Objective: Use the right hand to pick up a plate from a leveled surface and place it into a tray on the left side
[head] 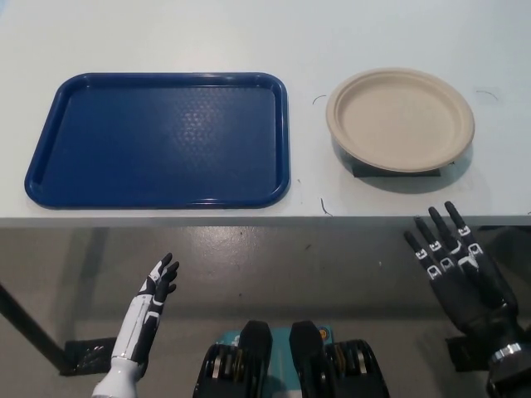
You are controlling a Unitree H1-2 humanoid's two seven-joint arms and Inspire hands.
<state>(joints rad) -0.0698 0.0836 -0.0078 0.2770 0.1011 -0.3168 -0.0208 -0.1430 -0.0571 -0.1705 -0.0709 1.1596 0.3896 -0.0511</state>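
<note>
- While resting on a low dark block [397, 172] on the pale grey tabletop [249, 33], sits untouched at the right: the round beige paper plate [400, 119], rim up, nothing on it.
- Lies to the left of that plate, apart from it with a strip of bare table between: the rectangular dark blue plastic tray [158, 139] with rounded corners and a raised rim, nothing in it.
- Runs close to the tray's front rim and just ahead of the dark block: the table's near edge.
- Hovers below and in front of the table edge, at the lower right, under the plate's right half: the black right hand [455, 269], fingers spread and pointing up toward the table, holding nothing, the longest fingertips [449, 207] just past the table edge in the picture.
- Rests at the lower left, well below the table edge and under the tray's middle: the white left hand [154, 290], seen edge-on, fingers extended and loosely together, gripping nothing.
- Shows beneath both hands: grey floor [274, 265].
</note>
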